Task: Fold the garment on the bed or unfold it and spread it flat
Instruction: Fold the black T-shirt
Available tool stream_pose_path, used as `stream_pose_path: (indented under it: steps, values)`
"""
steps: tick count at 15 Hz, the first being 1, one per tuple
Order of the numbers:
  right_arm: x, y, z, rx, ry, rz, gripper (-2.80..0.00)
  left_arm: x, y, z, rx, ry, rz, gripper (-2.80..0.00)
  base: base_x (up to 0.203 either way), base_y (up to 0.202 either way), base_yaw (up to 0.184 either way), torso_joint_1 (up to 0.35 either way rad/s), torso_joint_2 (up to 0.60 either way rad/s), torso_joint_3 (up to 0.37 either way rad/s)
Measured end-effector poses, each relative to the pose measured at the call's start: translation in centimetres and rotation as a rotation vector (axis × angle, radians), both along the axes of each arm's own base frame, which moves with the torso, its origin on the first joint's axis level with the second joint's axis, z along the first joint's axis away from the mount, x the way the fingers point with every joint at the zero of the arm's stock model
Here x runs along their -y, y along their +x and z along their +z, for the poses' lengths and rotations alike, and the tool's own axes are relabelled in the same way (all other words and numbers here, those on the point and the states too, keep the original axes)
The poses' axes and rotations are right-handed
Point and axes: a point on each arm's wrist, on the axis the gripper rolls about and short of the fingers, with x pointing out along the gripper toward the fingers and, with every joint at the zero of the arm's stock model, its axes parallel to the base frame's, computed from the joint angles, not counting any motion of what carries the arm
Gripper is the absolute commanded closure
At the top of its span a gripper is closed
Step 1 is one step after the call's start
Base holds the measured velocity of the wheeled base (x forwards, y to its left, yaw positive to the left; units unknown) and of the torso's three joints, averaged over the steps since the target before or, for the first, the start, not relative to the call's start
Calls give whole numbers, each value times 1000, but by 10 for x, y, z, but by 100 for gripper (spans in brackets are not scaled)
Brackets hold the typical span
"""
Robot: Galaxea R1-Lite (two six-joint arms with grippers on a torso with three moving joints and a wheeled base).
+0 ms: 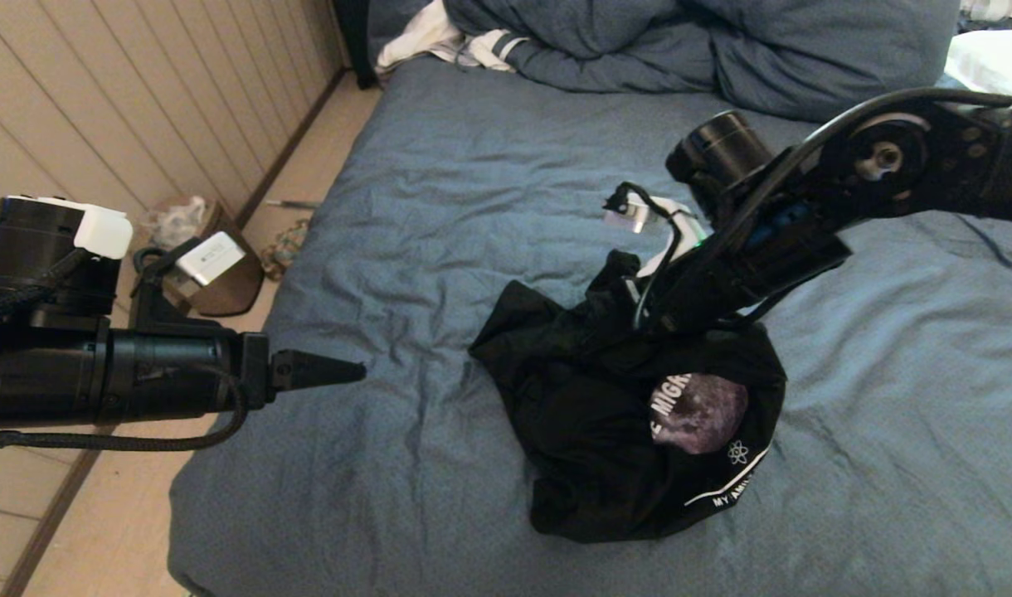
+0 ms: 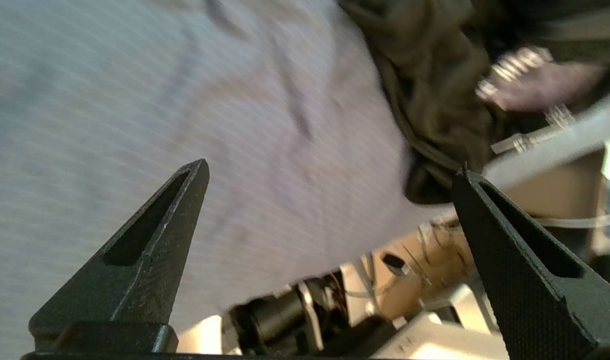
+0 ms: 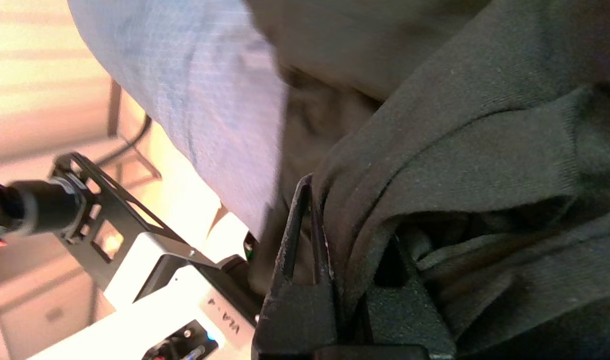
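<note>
The garment (image 1: pixel 605 431), a black T-shirt, lies bunched in the middle of the bed (image 1: pixel 440 207), with its purplish moon print (image 1: pixel 701 412) and white lettering facing up. My right arm reaches in from the right, and my right gripper (image 1: pixel 639 319) is buried in the shirt's upper folds. Up close, my right gripper (image 3: pixel 345 220) is shut on a thick fold of the black cloth (image 3: pixel 485 125), which hides one finger. My left gripper (image 1: pixel 340 371) hovers open over the bed's left part, apart from the shirt. In its own view, my left gripper (image 2: pixel 331 167) holds nothing, and the garment (image 2: pixel 425 75) lies beyond it.
A bunched blue-grey duvet (image 1: pixel 680 41) lies across the bed's far end, with a white striped cloth (image 1: pixel 464 41) beside it and a white pillow (image 1: pixel 995 58) at far right. A brown bin (image 1: pixel 216 265) stands on the floor by the panelled wall, left of the bed's edge.
</note>
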Motion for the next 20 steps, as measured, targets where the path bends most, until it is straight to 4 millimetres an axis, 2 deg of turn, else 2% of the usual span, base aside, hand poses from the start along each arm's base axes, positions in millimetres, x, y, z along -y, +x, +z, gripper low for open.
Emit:
stream_pose_path:
  steps: [2, 4, 8, 9, 14, 20]
  values:
    - [-26, 1, -12, -15, -21, 53, 0, 0, 2, -4, -6, -2, -4, -280, 0, 0, 0, 0, 0, 0]
    - [-43, -3, -21, -30, -45, 90, 0, 1, 5, -9, 0, -5, -5, -280, 0, 0, 0, 0, 0, 0]
    - [-58, -12, -32, -64, -97, 121, 0, 2, 7, -18, -14, -13, -25, -280, 0, 0, 0, 0, 0, 0]
    - [-61, -12, -34, -53, -123, 106, -280, 2, 7, -19, -18, -13, -26, -280, 0, 0, 0, 0, 0, 0]
    - [-64, -20, -32, -24, -160, 100, -280, 3, 7, -23, -32, -17, -38, -280, 0, 0, 0, 0, 0, 0]
    - [-51, -41, 1, 55, -106, 105, -280, 2, 6, -24, -34, -17, -39, -280, 0, 0, 0, 0, 0, 0]
